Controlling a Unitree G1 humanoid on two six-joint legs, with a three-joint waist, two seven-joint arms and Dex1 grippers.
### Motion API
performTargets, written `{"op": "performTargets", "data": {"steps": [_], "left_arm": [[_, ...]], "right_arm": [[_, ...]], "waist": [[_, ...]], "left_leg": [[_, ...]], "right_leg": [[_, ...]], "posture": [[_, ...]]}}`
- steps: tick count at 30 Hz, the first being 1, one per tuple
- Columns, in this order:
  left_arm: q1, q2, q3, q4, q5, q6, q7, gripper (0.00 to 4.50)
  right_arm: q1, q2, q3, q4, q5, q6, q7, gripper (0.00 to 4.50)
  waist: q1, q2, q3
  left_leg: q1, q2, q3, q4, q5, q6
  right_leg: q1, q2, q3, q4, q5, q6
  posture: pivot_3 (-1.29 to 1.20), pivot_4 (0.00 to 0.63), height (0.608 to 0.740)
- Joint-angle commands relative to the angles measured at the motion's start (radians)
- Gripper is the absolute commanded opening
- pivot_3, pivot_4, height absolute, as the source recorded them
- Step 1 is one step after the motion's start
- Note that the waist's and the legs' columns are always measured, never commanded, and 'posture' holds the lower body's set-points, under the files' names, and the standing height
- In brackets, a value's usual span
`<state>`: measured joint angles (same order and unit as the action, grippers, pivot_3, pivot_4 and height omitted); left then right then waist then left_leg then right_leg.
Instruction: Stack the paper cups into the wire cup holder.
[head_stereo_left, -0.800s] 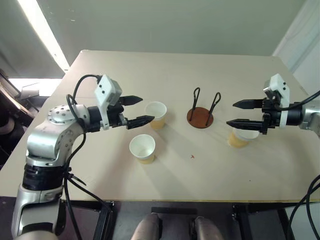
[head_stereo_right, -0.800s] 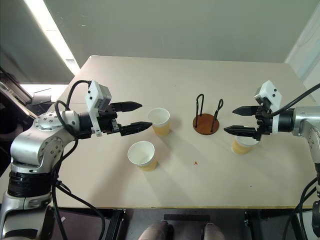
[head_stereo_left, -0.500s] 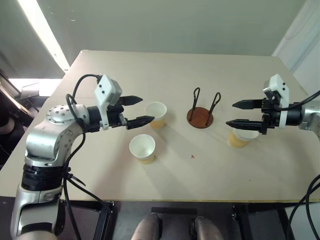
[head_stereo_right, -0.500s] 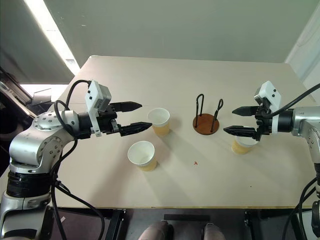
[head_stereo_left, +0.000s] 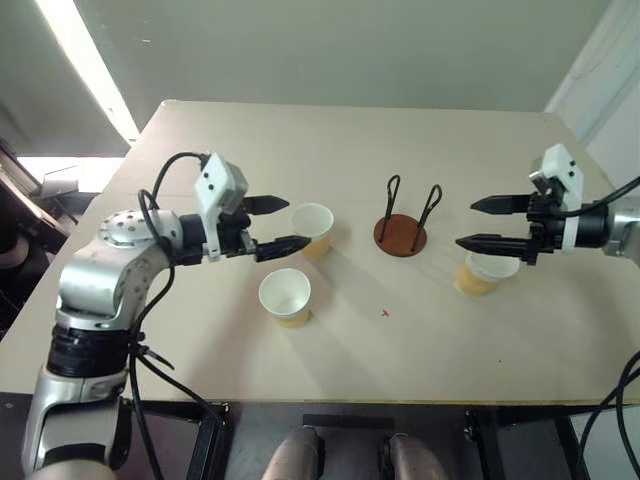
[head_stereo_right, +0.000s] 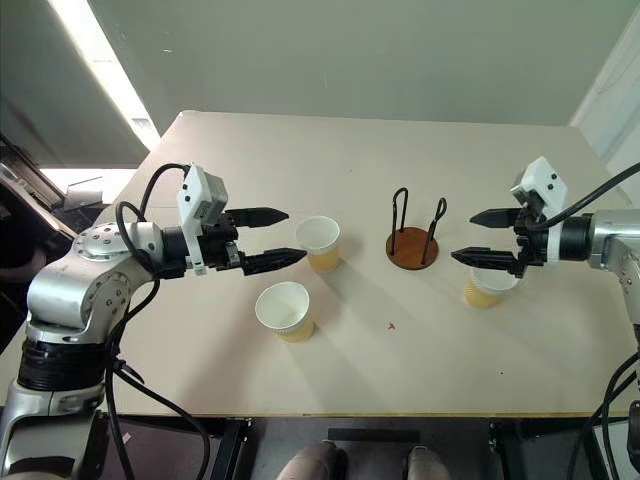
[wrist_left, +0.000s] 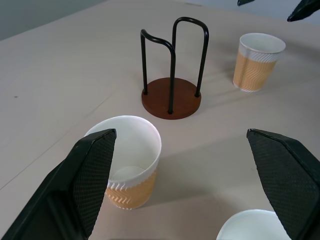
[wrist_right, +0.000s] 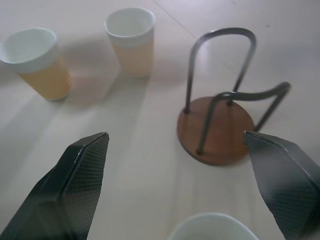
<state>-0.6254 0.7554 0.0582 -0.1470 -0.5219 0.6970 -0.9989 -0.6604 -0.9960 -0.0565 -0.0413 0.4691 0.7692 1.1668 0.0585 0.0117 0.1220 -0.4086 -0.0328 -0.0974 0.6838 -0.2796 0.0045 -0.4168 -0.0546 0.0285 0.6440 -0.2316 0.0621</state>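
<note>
Holder (head_stereo_left: 401, 234) stands empty mid-table, base flat, two wire loops upright. All places below taken from it.

Three cups, all upright, mouths up, long axis vertical. Far-left cup (head_stereo_left: 313, 229): left of the holder, near it. Near-left cup (head_stereo_left: 285, 297): further left and toward the robot. Right cup (head_stereo_left: 482, 272): right of the holder, slightly toward the robot.

Left gripper (head_stereo_left: 278, 223): left of the holder, pointing toward it, roughly level, jaws wide apart, holding nothing. Its tips sit just beside the far-left cup; in the left wrist view one finger (wrist_left: 90, 172) overlaps that cup's rim, contact not clear.

Right gripper (head_stereo_left: 477, 223): right of the holder, pointing back toward it, jaws wide apart, empty. It hangs above the right cup, the lower finger just over the rim; not touching, as far as I can tell.

Key relation: each arm has a cup close by. The left jaws look the better lined up for a side grasp across an upright wall; judged, the far-left cup goes first. No cup in the holder yet.
</note>
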Motion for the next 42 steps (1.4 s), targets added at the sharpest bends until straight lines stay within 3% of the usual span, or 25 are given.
{"op": "performTargets", "data": {"steps": [1, 15, 39, 42], "left_arm": [[-0.041, 0.014, -0.003, 0.007, 0.005, -0.030, -0.024, 4.50], [-0.092, -0.003, -0.033, 0.094, 0.039, -0.088, -0.060, 4.50], [-0.071, 0.008, -0.017, 0.083, 0.041, -0.088, -0.056, 4.50], [-0.071, 0.007, -0.018, 0.083, 0.042, -0.089, -0.055, 4.50]], "right_arm": [[-0.012, -0.023, 0.000, -0.033, -0.005, 0.026, -0.016, 4.44], [-0.137, 0.089, 0.148, 0.104, -0.098, 0.072, -0.102, 4.44], [-0.278, 0.310, 0.220, 0.314, -0.225, -0.008, -0.136, 4.44], [-0.275, 0.330, 0.211, 0.314, -0.227, -0.008, -0.152, 3.87]], "waist": [[0.000, 0.000, 0.000], [-0.004, 0.000, 0.000], [-0.005, 0.000, 0.000], [-0.005, 0.000, 0.000]], "left_leg": [[0.000, 0.000, 0.000, 0.000, 0.000, 0.000], [0.000, 0.000, 0.000, 0.000, 0.000, 0.000], [0.000, 0.000, 0.000, -0.001, 0.000, 0.000], [0.000, 0.000, 0.000, -0.001, 0.000, 0.000]], "right_leg": [[0.000, 0.000, 0.000, 0.000, 0.000, 0.000], [0.000, 0.000, 0.000, 0.000, 0.000, 0.000], [-0.001, 0.000, 0.000, 0.000, 0.000, 0.000], [-0.001, 0.000, 0.000, 0.000, 0.000, 0.000]], "posture": [[0.00, 0.150, 0.740], [0.00, 0.150, 0.740], [0.00, 0.150, 0.740], [0.00, 0.150, 0.740]]}}
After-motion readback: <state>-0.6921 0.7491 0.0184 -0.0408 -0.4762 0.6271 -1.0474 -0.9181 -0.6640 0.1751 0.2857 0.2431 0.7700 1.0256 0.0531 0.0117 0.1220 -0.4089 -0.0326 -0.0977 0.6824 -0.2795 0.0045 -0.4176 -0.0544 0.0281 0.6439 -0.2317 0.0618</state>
